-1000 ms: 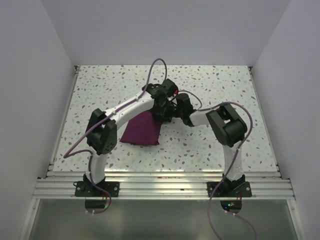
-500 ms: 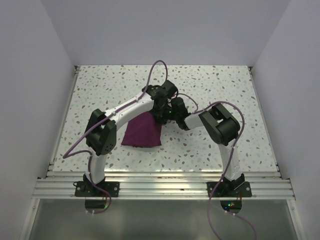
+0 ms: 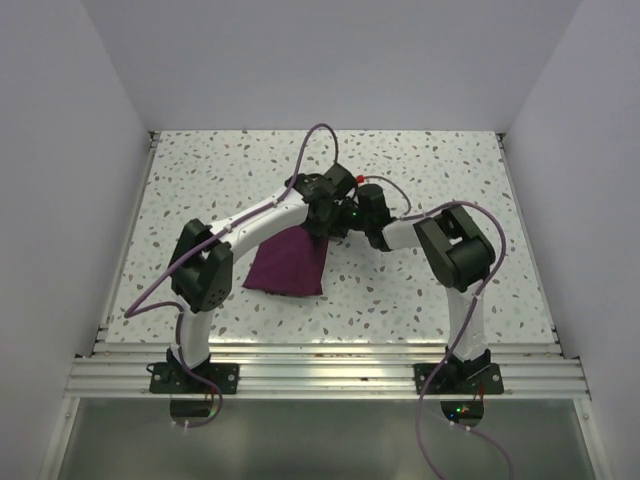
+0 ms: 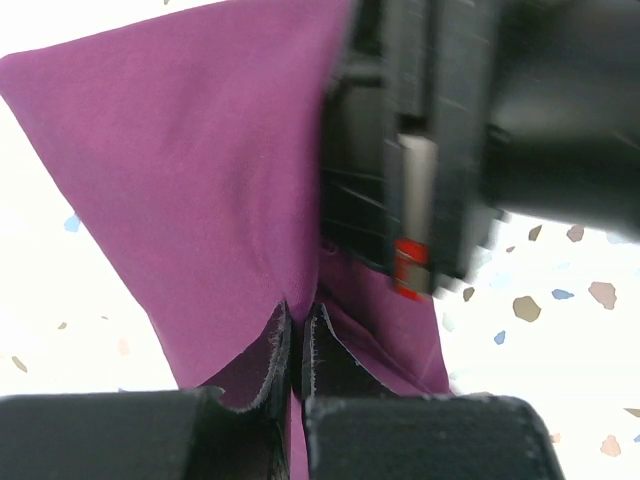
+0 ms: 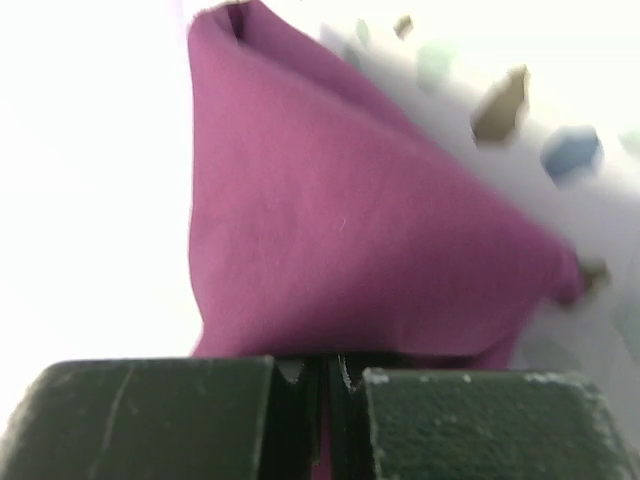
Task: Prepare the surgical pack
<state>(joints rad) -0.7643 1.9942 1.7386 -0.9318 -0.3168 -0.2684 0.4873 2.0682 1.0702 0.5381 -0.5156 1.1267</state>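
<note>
My left gripper point(image 4: 297, 322) has its two fingers pressed together on a fold of the cloth point(image 4: 190, 170), the fabric pinched up into a ridge that runs out from between the tips. My right gripper point(image 5: 325, 368) is likewise clamped on the cloth; a sliver of purple shows in the narrow slit between its fingers. The two grips sit just beside each other, and the black body of the right one fills the upper right of the left wrist view, lying over the fabric.

The cloth is plum-purple, plain and matte, with soft creases. From the top view it is gathered to a peak at its far right corner, where I hold it. From there it fans out toward the near left into a broad wedge, and its wide lower edge lies on the speckled table point(image 3: 430, 170). It sits around the middle of the table, a little to the left, between my two arms. What it may wrap I cannot tell.

My left arm rises from its base at the near left, bends at a raised elbow and stretches far and right to the peak. My right arm rises from the near right, folds at a high elbow and reaches left to meet it. A purple cable point(image 3: 312, 140) arches over the left wrist.
</note>
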